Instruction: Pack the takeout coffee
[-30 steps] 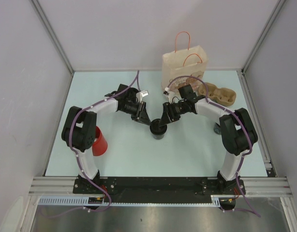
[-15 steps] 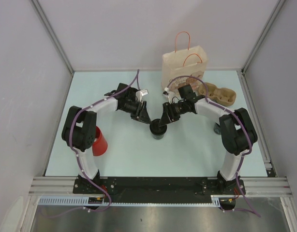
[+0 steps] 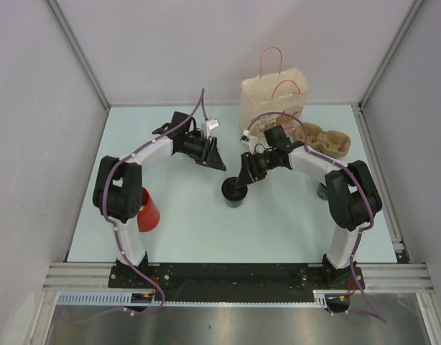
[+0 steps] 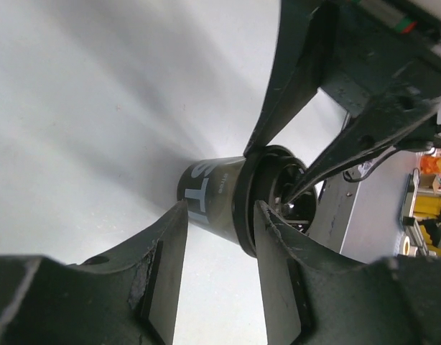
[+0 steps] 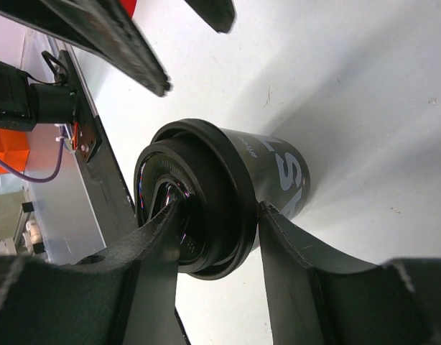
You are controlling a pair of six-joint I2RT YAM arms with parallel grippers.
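Observation:
A black takeout coffee cup [image 3: 233,194] with a black lid stands upright mid-table. My right gripper [image 3: 239,185] is shut on its top edge. In the right wrist view one finger [image 5: 145,251] rests in the lid's recess and the other presses the cup wall [image 5: 281,172] under the lid rim. My left gripper [image 3: 216,161] hangs open up and left of the cup. In the left wrist view nothing lies between its fingers [image 4: 166,266], and the cup [image 4: 210,188] stands just beyond the tips. The brown paper bag [image 3: 274,97] stands open at the back.
A cardboard cup carrier [image 3: 325,141] lies right of the bag, behind the right arm. A red cup [image 3: 148,209] lies on its side near the left arm's base. Grey walls close in the table on three sides.
My left gripper opened and drew back up, away from the cup. The right gripper and the cup stayed where they were.

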